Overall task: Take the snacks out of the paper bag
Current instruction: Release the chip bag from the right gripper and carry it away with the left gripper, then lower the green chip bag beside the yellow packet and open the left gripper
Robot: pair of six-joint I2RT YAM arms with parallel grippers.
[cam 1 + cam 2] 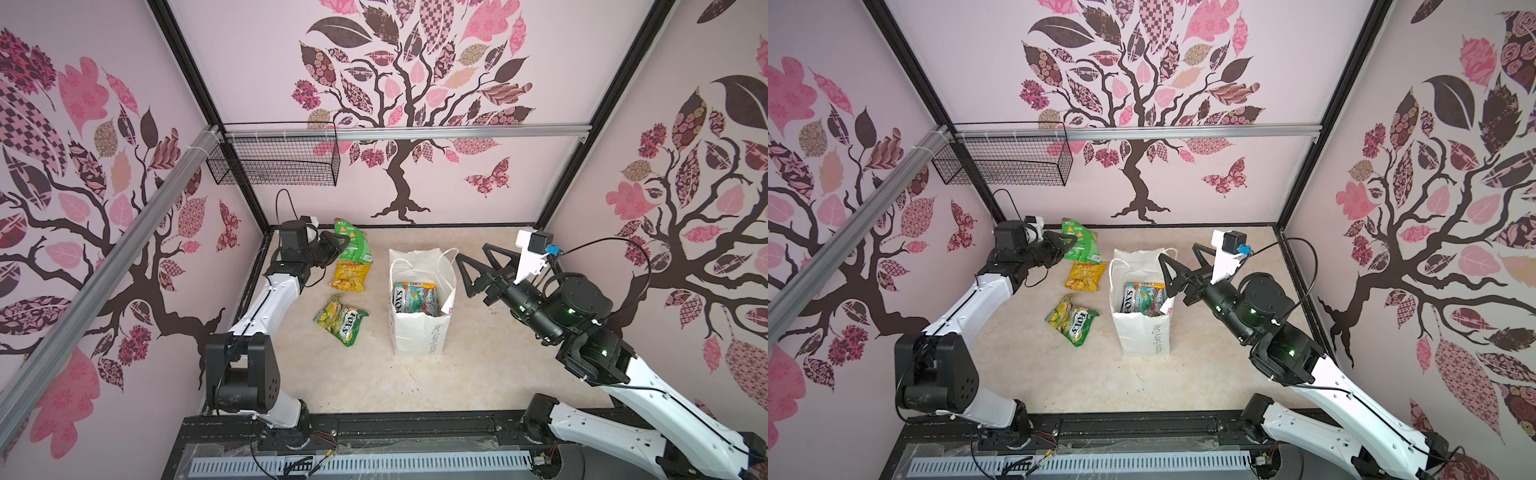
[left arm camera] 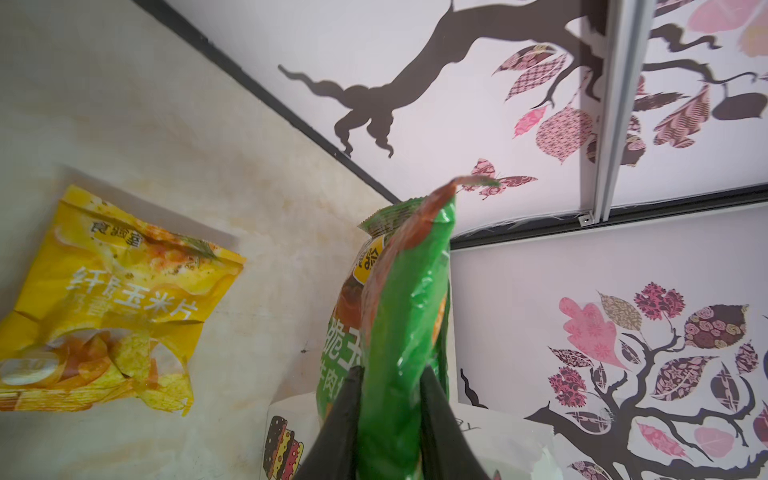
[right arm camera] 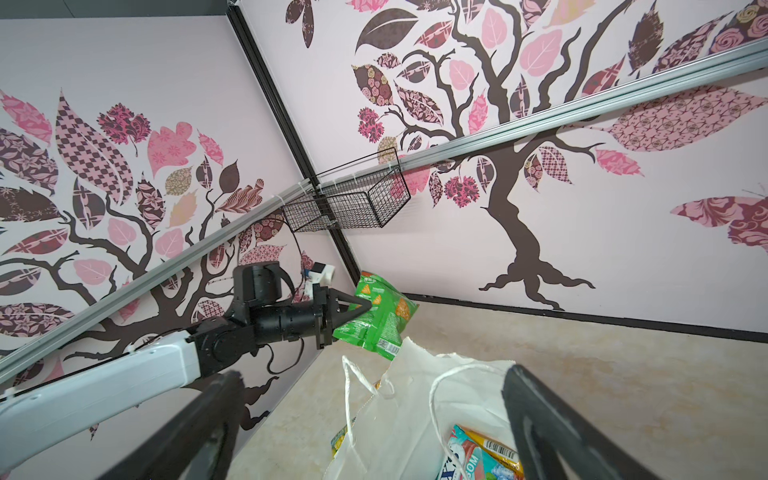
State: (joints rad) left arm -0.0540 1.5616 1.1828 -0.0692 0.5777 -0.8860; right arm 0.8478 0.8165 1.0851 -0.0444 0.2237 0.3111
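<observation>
The white paper bag (image 1: pixel 419 332) (image 1: pixel 1144 336) (image 3: pixel 407 399) stands upright mid-table. Inside it lies a teal-red FOX'S packet (image 1: pixel 415 297) (image 1: pixel 1144 297) (image 3: pixel 469 457), with an orange-yellow packet (image 3: pixel 496 451) beside it. My left gripper (image 1: pixel 343 244) (image 1: pixel 1069 245) (image 2: pixel 390 370) is shut on a green packet (image 1: pixel 353 245) (image 1: pixel 1081 245) (image 2: pixel 407 324) (image 3: pixel 378 324), held up near the back left. On the table under it lies a yellow packet (image 1: pixel 348 275) (image 1: pixel 1084 276) (image 2: pixel 112 299), and nearer the front a green-yellow FOX'S packet (image 1: pixel 340 320) (image 1: pixel 1073 322). My right gripper (image 1: pixel 471 253) (image 1: pixel 1178 251) (image 3: pixel 372 374) hangs open and empty over the bag's right rim.
A black wire basket (image 1: pixel 274 162) (image 1: pixel 1005 166) (image 3: pixel 345 208) hangs on the rail at the back left corner. Patterned walls close in the table on three sides. A black frame rail (image 1: pixel 374 428) runs along the front edge.
</observation>
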